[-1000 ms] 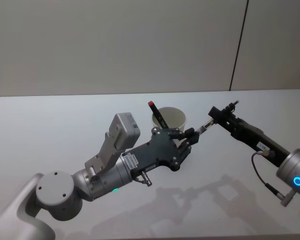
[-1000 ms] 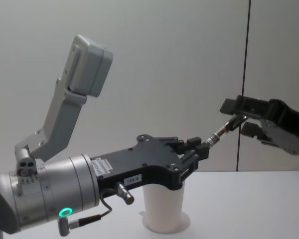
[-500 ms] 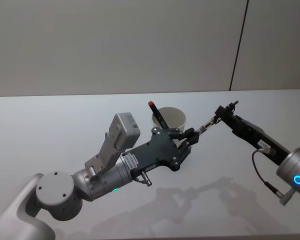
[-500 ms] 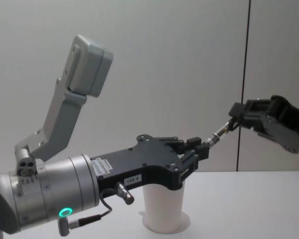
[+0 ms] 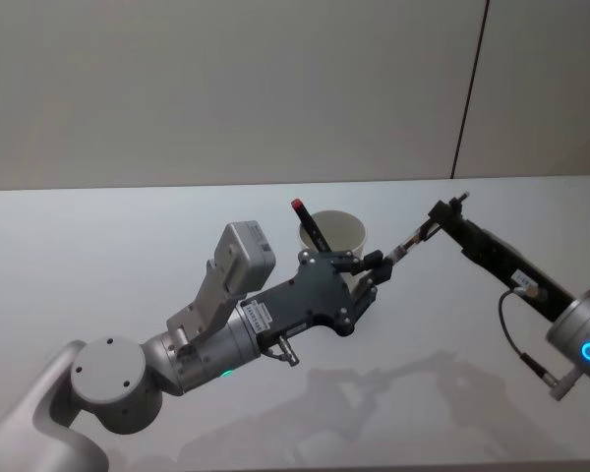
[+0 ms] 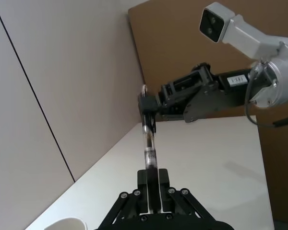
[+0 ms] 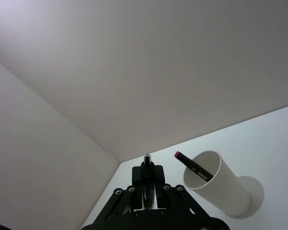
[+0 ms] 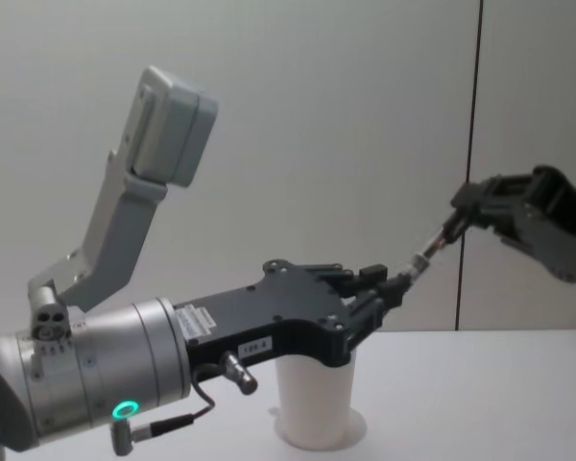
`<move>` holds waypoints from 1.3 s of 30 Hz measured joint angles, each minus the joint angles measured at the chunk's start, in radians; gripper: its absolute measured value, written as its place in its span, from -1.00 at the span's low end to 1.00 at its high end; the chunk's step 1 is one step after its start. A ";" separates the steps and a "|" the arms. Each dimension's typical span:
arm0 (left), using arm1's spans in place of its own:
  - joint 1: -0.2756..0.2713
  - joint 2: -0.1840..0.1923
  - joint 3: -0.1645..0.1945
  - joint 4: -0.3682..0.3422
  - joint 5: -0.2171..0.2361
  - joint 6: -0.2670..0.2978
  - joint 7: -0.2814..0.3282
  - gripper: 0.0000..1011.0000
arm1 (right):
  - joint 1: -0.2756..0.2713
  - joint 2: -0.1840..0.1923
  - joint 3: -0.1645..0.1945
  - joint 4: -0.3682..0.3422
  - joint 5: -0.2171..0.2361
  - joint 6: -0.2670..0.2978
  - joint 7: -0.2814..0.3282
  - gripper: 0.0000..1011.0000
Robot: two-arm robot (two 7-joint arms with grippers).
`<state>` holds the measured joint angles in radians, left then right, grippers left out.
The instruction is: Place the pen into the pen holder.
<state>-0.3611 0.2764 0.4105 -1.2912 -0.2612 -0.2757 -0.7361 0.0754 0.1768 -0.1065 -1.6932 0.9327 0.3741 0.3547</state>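
We find the pen (image 5: 406,245) in mid-air at centre-right of the head view, spanning the two grippers, just right of the pen holder (image 5: 336,236). It looks light, stiff and slender, with a smooth barrel likely to slip or pivot if held only near one tip; in our judgement a hold near mid-barrel would serve best.

The left gripper (image 5: 378,266) pinches the pen's lower end, its fingers (image 6: 153,184) pressed onto the barrel. The right gripper (image 5: 437,215), reaching in from the right edge, has its fingers (image 7: 149,190) closed on the upper end.

The pen holder, a white paper cup, stands upright on the counter (image 5: 128,256) at frame centre, partly behind the left gripper. A red-capped marker (image 5: 311,225) leans inside it. The cup looks light and easily tipped.
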 joint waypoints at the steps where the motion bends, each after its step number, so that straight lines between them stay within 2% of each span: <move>1: 0.000 0.001 0.000 0.000 0.001 0.000 0.000 -0.67 | 0.000 0.002 0.001 0.000 0.003 -0.006 0.000 -0.72; 5: 0.000 0.000 0.000 0.000 0.001 0.000 0.000 -0.48 | 0.000 0.004 -0.002 0.000 0.007 -0.012 0.002 -0.72; 11: 0.000 0.000 0.000 0.000 0.001 0.001 0.000 -0.05 | -0.001 0.010 -0.007 -0.001 0.005 -0.020 0.007 -0.72; 14: 0.000 0.000 0.000 0.000 0.001 0.001 0.000 0.10 | 0.000 0.013 -0.009 -0.001 -0.003 -0.023 0.009 -0.72; 19: 0.000 0.000 0.000 0.000 0.000 0.001 0.000 0.42 | 0.005 0.022 -0.013 0.001 -0.031 -0.035 0.018 -0.72; 20: 0.000 0.000 0.000 0.000 0.000 0.001 0.000 0.54 | 0.008 0.025 -0.014 0.004 -0.044 -0.040 0.023 -0.72; 21: 0.000 0.000 0.000 0.000 0.000 0.001 0.000 0.54 | 0.010 0.027 -0.014 0.006 -0.050 -0.042 0.025 -0.72; 23: 0.000 0.000 0.000 0.000 0.000 0.001 0.000 0.73 | 0.017 0.033 -0.015 0.013 -0.068 -0.050 0.031 -0.72; 26: 0.000 0.000 0.000 0.000 0.000 0.001 0.000 0.82 | 0.029 0.041 -0.015 0.024 -0.101 -0.062 0.043 -0.72; 27: 0.000 0.000 0.000 0.000 0.000 0.001 0.000 0.91 | 0.029 0.041 -0.015 0.024 -0.101 -0.062 0.043 -0.72; 33: 0.000 0.000 0.000 0.000 0.000 0.001 0.000 0.99 | 0.071 0.056 -0.014 0.067 -0.167 -0.093 0.075 -0.72; 36: 0.000 0.000 0.000 0.000 0.000 0.001 0.000 0.99 | 0.083 0.060 -0.013 0.080 -0.181 -0.099 0.084 -0.72; 37: 0.000 0.000 0.000 0.000 0.000 0.001 0.000 0.99 | 0.107 0.065 -0.013 0.103 -0.206 -0.109 0.104 -0.72; 39: 0.000 0.000 0.000 0.000 0.000 0.001 0.000 0.99 | 0.123 0.068 -0.013 0.120 -0.222 -0.114 0.121 -0.72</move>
<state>-0.3612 0.2763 0.4106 -1.2907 -0.2610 -0.2751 -0.7362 0.1982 0.2445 -0.1194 -1.5736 0.7110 0.2596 0.4761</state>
